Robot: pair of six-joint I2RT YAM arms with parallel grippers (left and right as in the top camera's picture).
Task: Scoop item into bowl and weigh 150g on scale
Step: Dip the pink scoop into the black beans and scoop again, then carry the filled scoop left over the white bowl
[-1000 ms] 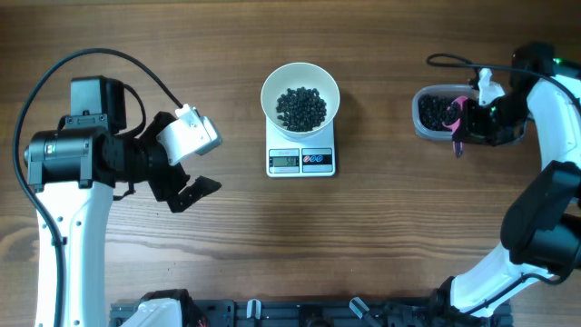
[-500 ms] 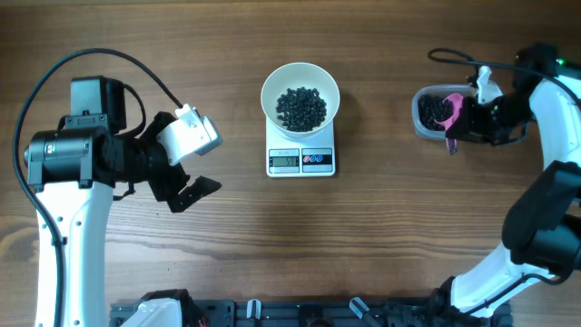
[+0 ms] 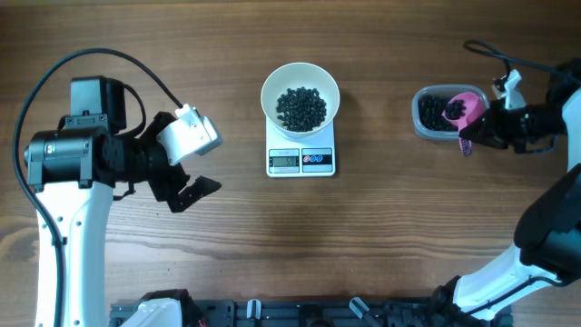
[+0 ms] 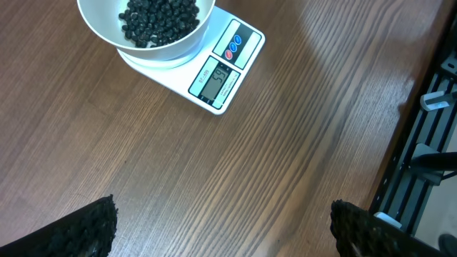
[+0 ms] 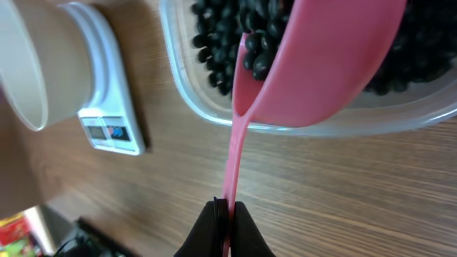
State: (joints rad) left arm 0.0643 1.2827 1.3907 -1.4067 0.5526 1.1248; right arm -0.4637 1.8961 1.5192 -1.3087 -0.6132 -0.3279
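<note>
Right gripper: jaws closed partway along the handle of a pink scoop, which runs straight out ahead of them. The scoop's cup lies just beyond the jaws, over the near rim of a clear tub that holds a stock of black beads. Dark beads also show inside the cup in the overhead view. Seen from these jaws, the white bowl and the scale under it stand far off to one side of the handle. Left gripper: jaws spread wide and holding nothing, poised above the bare wooden surface. Ahead of them and off to one side, well apart, the bowl sits on the scale with a heap of beads in its bottom. The scale's grey display and three round buttons face these jaws. The figures on the display look like 59.
</note>
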